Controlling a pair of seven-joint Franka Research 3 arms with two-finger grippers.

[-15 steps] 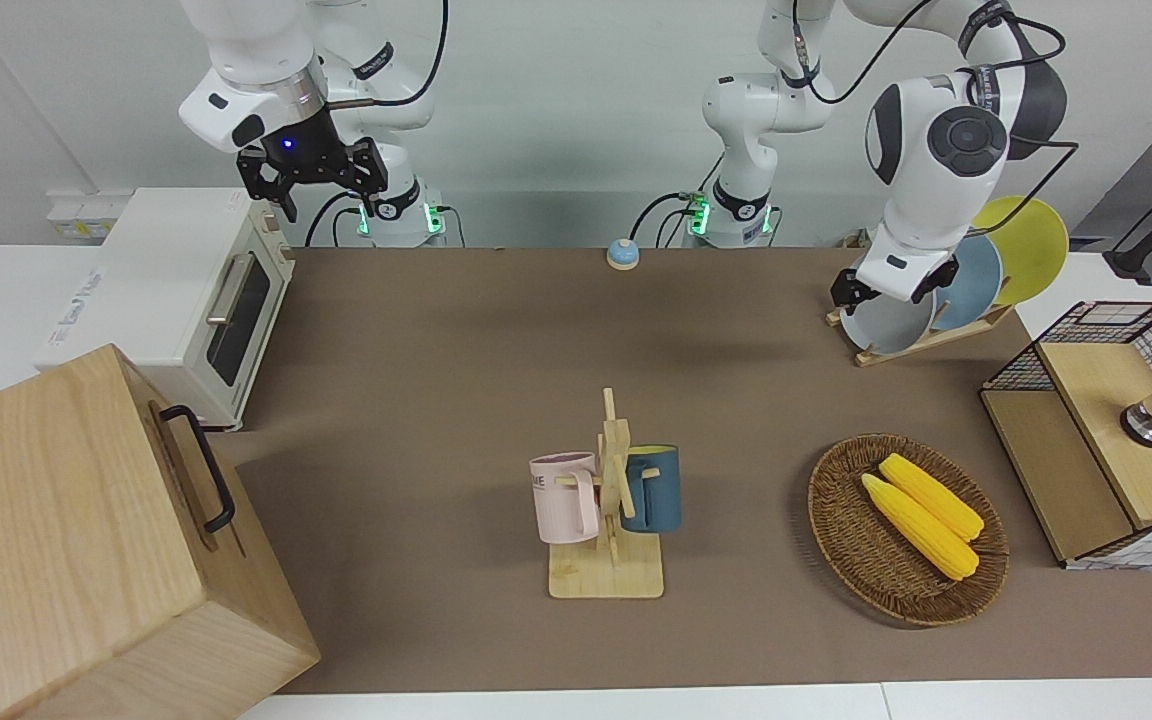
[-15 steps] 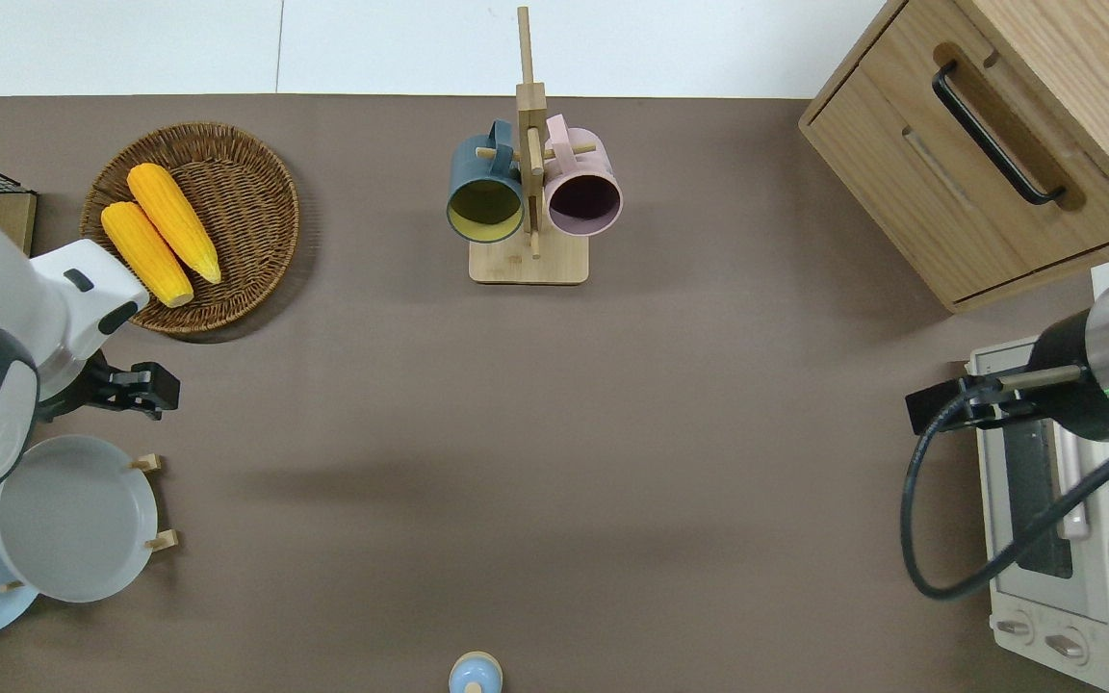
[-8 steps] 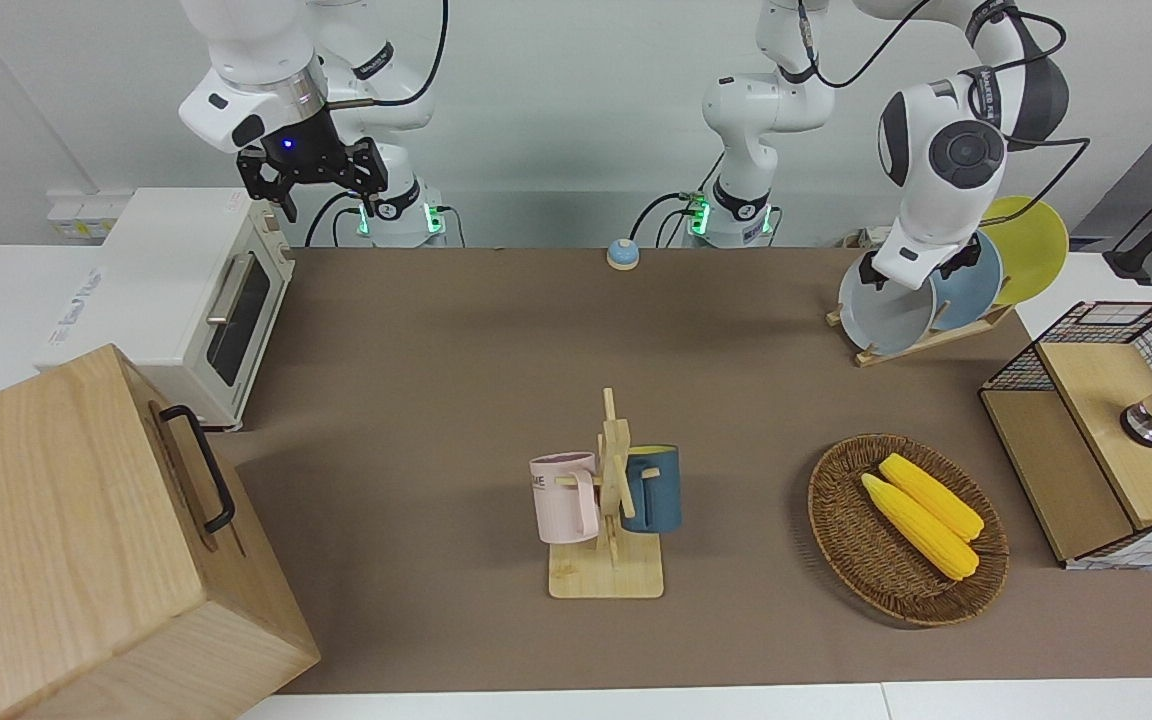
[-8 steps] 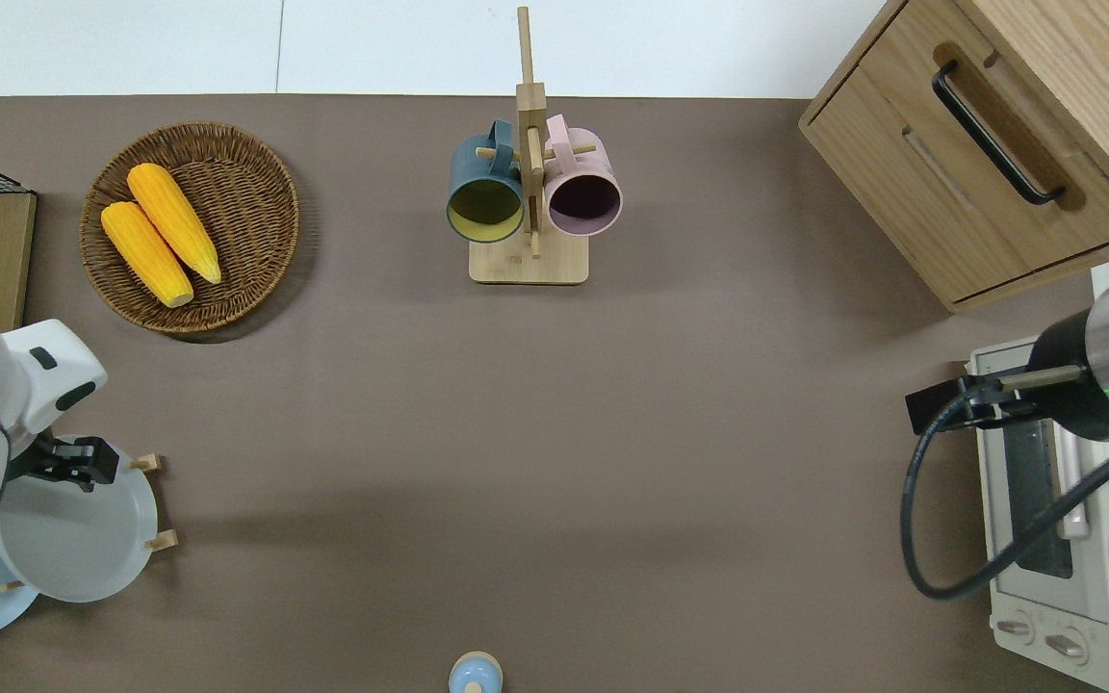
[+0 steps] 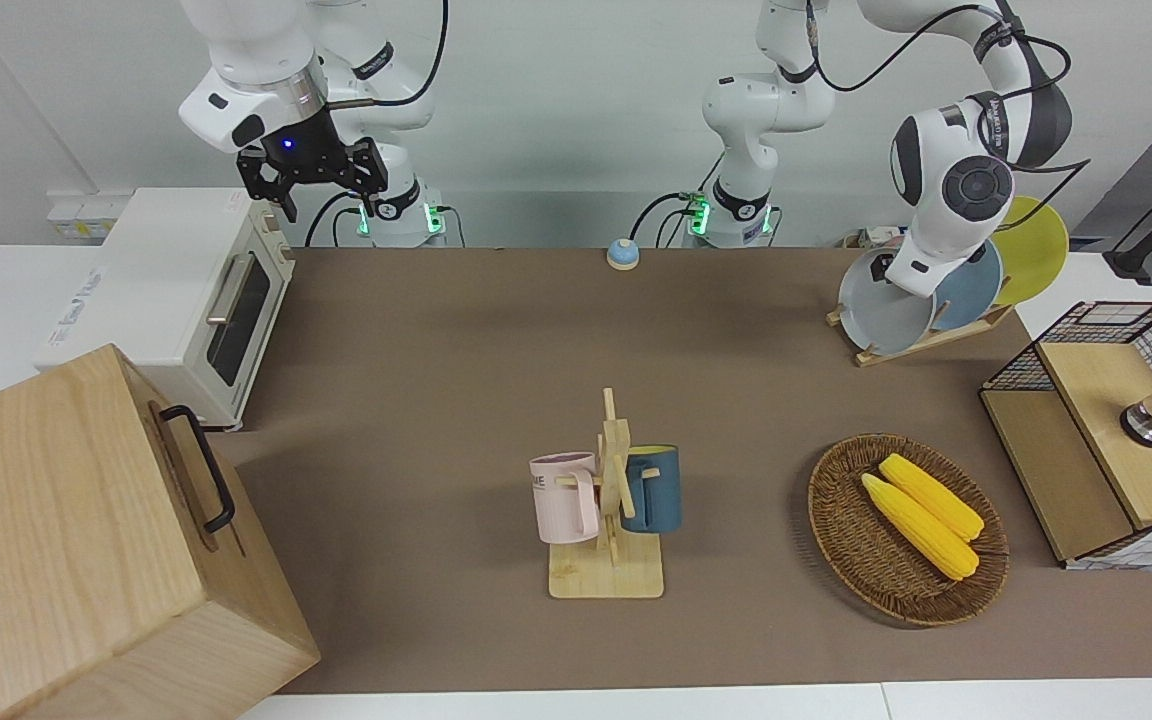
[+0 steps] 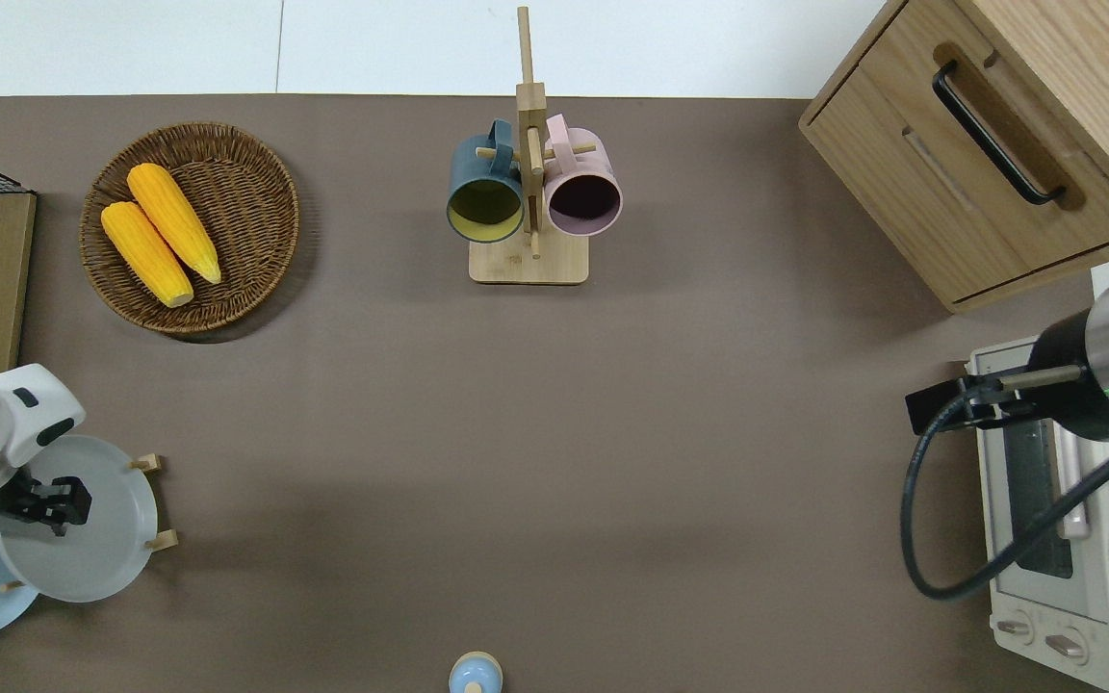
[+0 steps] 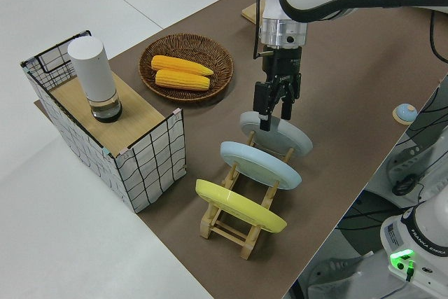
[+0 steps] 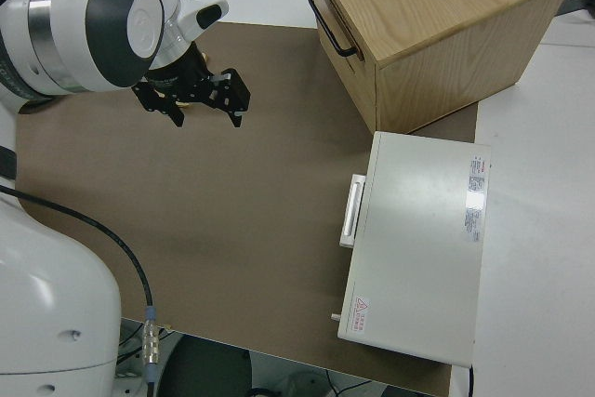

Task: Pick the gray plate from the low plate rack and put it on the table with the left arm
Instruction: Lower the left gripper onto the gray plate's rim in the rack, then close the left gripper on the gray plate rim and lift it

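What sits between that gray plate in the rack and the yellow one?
A blue plate stands in the low plate rack between the gray plate and the yellow plate; the left side view shows it best.

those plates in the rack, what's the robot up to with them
The left gripper is down at the top rim of the gray plate, fingers open astride it. The plate stands in the low plate rack, not lifted yet. The blue plate and yellow plate are untouched. The right arm is parked.

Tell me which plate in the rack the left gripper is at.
The gray plate, the rack's endmost one toward the basket; the left gripper is at its rim, not the blue or yellow plates.
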